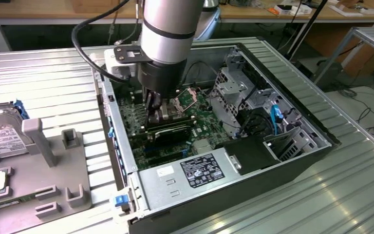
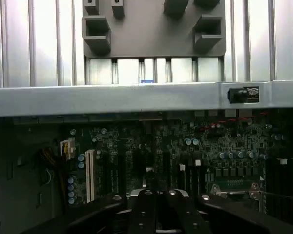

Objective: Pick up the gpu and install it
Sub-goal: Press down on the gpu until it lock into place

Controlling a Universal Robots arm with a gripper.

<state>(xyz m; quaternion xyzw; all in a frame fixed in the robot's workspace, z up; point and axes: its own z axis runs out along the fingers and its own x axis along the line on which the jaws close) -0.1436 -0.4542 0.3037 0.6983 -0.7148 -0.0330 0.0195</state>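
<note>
I have the gripper [image 1: 161, 111] down inside the open computer case [image 1: 284, 161], its jaws closed narrow. The gpu [image 1: 171, 132] lies just below it, a black card across the motherboard [image 1: 196, 119] at about 6 o'clock from the gripper. I judge it sits at or in a slot. The jaws do not pinch its upper edge; I cannot tell whether they press on it. If it is tilted or misaligned with the slot, pushing could bend the card or stress the board. In the wrist view the gripper [image 2: 157, 210] covers the card and slot, so seating stays unverified.
</note>
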